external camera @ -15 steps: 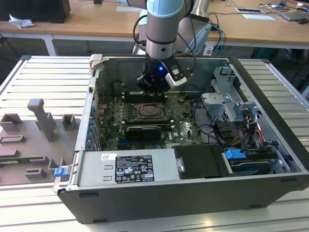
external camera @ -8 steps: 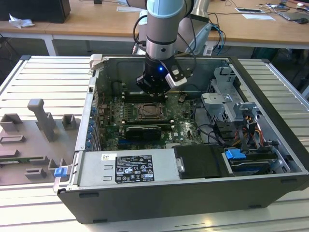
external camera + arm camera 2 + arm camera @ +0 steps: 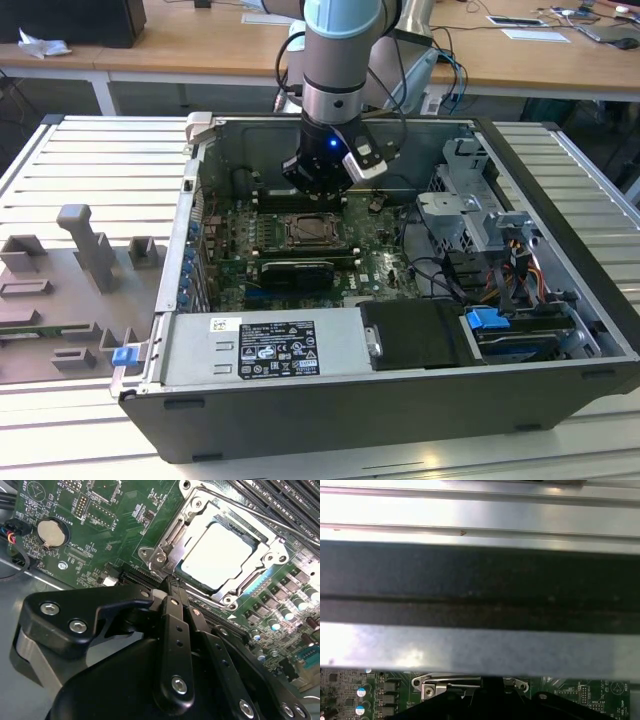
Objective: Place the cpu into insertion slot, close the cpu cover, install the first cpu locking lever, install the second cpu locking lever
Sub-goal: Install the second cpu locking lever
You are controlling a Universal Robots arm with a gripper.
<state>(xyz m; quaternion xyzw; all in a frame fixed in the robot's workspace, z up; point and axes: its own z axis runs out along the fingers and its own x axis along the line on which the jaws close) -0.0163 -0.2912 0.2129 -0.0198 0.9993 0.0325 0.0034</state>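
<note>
The cpu, a pale silvery square, lies flat in the insertion slot on the green motherboard inside the open computer case. The cpu cover, a silver metal frame, lies down around it with the chip showing through its window. A thin metal lever rod runs along one side of the socket. My gripper is shut with nothing seen between its black fingers, its tips at the socket's edge beside the cover. In the exterior view my gripper hangs just behind the socket.
A coin cell and long memory slots flank the socket. A long black card, the power supply, a drive cage and cables crowd the case. Grey fixtures lie on the exterior view's left.
</note>
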